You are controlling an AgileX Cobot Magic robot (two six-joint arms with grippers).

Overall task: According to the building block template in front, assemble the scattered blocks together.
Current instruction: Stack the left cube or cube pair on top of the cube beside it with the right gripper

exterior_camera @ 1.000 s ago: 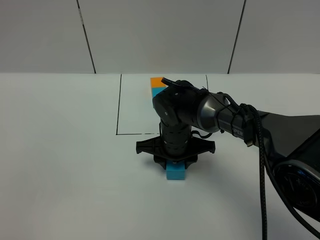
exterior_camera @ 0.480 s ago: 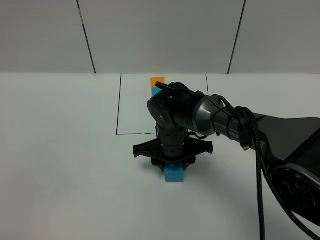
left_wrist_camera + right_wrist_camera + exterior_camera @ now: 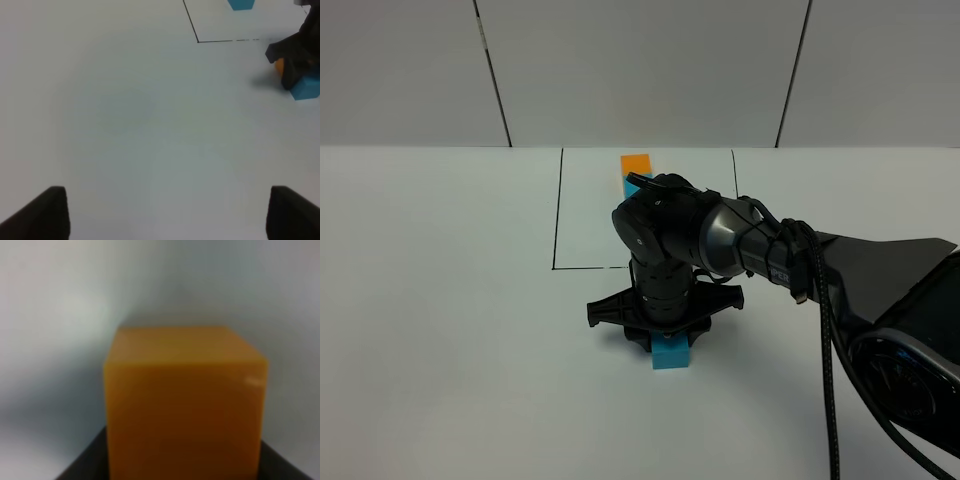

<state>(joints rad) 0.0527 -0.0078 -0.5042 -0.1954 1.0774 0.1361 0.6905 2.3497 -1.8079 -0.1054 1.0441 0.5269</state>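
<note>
Right pincer (image 3: 662,335) is pinching the orange cube (image 3: 184,402) — filling the right wrist view — and holds it directly against the cyan-blue cube (image 3: 671,351), apparently to butt the two as in the template (image 3: 636,170), which lies beyond the cyan-blue cube inside the black outline (image 3: 557,215). Left pincer (image 3: 165,212) stays spread over bare surface (image 3: 440,300), well apart from the cyan-blue cube. No containers present.
</note>
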